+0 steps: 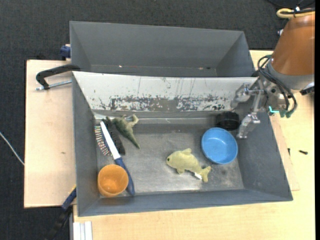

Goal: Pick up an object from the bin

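Grey bin (160, 151): blue bowl (219, 145), orange cup (112, 179), brush (111, 143), plush fish (186, 163), dinosaur (127, 127).

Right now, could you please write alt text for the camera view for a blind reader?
The end effector hangs at the right of the grey bin, close to a blue bowl and a black object; a plush fish, toy dinosaur, brush and orange cup lie further left.

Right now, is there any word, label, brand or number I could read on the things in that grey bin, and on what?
No text here can be read.
The small white tag on the yellow-green plush fish: too small to read.
The dark marks on the grey metal bin, along its back wall: scratches, not letters.
The round blue plastic bowl and the orange plastic cup: plain, no print visible.
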You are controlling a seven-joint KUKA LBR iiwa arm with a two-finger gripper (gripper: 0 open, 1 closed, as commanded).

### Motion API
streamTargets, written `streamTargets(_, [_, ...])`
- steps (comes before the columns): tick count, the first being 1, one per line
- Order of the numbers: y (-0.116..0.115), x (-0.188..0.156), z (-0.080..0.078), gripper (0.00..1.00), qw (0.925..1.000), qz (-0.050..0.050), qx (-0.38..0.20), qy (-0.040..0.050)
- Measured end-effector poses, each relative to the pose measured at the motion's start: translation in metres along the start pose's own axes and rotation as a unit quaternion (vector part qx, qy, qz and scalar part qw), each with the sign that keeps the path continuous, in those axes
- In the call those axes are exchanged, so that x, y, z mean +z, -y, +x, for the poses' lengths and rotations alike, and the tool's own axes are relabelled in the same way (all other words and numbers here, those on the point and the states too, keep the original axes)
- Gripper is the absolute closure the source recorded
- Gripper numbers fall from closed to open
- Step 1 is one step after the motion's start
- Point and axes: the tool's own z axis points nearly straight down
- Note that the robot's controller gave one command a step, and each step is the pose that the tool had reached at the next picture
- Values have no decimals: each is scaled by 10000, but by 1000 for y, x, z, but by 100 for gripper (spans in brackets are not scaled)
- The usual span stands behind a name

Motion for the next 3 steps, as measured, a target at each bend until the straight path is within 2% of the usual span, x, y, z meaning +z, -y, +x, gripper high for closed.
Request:
streamTargets(1, [-59, 139, 22, 0, 9920, 9, -1263, 56])
streamTargets(2, [-58, 133, 19, 100, 9920, 17, -1262, 82])
streamTargets(3, [-29, -16, 12, 100, 9855, 38, -1695, 105])
